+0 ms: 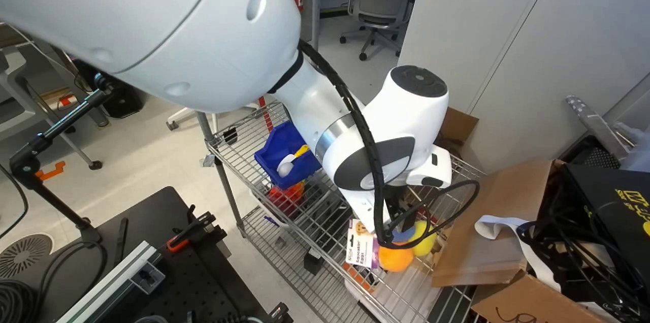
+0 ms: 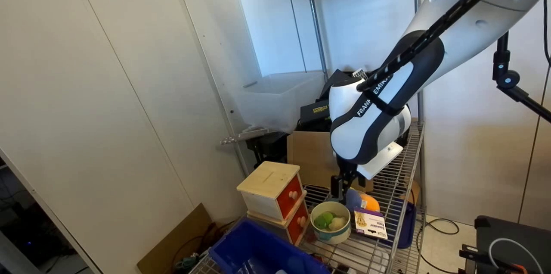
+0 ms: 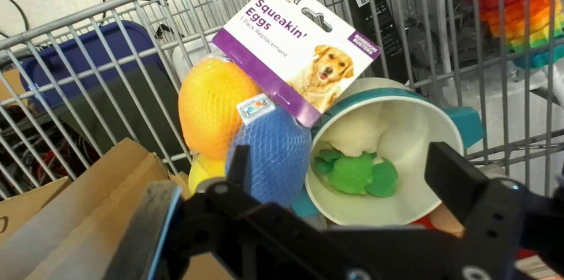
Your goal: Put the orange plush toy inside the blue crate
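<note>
On wire shelf: orange plush toy, blue crate; claw spread wide above; white walls beyond.

Wire shelf: open metal grid.
Wooden drawer boxes: two, stacked.
Blue crate: at one end, beside the drawer boxes.
Teal-handled pot: upright, mid-shelf.
Squeakin' Eggs pack: just beside the pot, orange egg included.
Cardboard box: opposite end.

— Blue crate, bottom of an exterior view?
— Smooth plastic, faint sheen.
— Orange plush toy, left of centre, wrist view?
— Matt, textured cloth.
— Header card, upper centre?
— Glossy paper.
— Wire shelf, upper left?
— Bare metal.
</note>
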Motion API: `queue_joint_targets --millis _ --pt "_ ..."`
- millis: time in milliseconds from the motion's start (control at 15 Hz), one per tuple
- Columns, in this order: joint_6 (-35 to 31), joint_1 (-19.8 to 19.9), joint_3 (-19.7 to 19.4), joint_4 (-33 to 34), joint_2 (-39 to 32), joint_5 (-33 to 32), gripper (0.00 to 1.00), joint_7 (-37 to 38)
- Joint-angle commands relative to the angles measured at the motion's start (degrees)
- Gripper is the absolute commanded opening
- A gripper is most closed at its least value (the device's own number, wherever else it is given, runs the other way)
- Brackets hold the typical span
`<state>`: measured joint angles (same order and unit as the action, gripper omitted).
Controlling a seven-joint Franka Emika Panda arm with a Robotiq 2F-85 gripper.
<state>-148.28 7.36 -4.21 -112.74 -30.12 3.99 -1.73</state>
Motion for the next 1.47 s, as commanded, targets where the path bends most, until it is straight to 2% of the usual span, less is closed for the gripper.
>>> queue_joint_targets --millis 0,1400 --pt "1.26 0.15 -0.84 1.86 -1.09 -0.36 1.0 1.58" --pt "5.23 0.96 -1.59 13.18 -11.48 0.02 1.0 4.69"
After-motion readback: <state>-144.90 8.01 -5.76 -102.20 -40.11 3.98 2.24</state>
